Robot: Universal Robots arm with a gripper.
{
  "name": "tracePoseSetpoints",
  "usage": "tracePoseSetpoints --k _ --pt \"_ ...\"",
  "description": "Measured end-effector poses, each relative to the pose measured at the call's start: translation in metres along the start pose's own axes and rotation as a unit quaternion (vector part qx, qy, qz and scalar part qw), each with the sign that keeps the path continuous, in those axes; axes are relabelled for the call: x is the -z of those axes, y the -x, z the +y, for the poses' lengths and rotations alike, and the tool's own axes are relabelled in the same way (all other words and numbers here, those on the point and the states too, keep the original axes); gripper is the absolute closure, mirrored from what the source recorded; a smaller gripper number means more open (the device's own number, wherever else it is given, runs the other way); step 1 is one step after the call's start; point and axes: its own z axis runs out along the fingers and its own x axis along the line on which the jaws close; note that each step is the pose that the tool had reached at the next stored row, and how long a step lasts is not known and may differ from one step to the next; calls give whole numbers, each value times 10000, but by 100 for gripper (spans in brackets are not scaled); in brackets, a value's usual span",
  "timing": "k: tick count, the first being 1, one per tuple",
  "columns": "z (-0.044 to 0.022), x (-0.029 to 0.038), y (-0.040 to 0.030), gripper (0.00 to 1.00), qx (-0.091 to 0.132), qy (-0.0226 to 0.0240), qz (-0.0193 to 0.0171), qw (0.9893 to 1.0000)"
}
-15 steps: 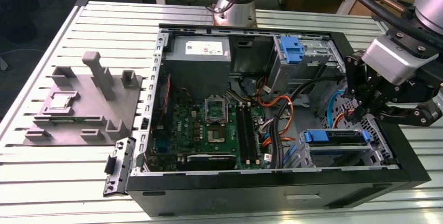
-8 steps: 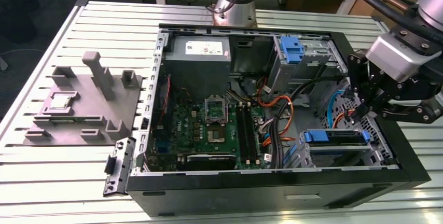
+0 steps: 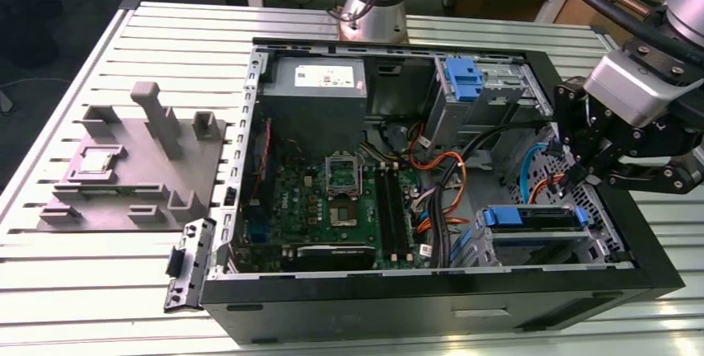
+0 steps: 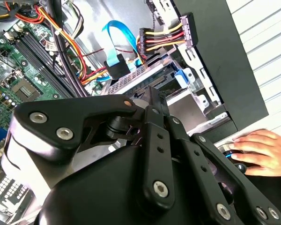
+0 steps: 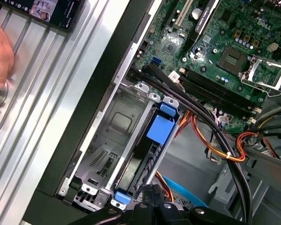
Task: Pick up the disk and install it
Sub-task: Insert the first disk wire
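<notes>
Disk (image 5: 151, 149) sits in the metal bay (image 5: 107, 126) at a corner of the computer case (image 3: 440, 294). In the first wrist view it looks long and thin. One end is just beside the fingertips, and its long side runs straight away from them toward the green board (image 5: 225, 51). The exterior view shows its blue frame (image 3: 533, 217) from above, close under the gripper (image 3: 586, 176). The fingers look closed together, holding nothing. The second wrist view shows a person's hand (image 4: 260, 149) past the fingers, outside the case.
</notes>
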Motion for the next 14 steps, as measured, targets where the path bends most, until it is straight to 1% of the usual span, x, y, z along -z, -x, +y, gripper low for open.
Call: tracePoseSetpoints --k 9,11,14 --pt "-3 0 0 90 0 0 0 10000" --pt "-18 0 -4 90 1 0 0 10000" --pt "-60 -3 -11 90 1 1 2 10000"
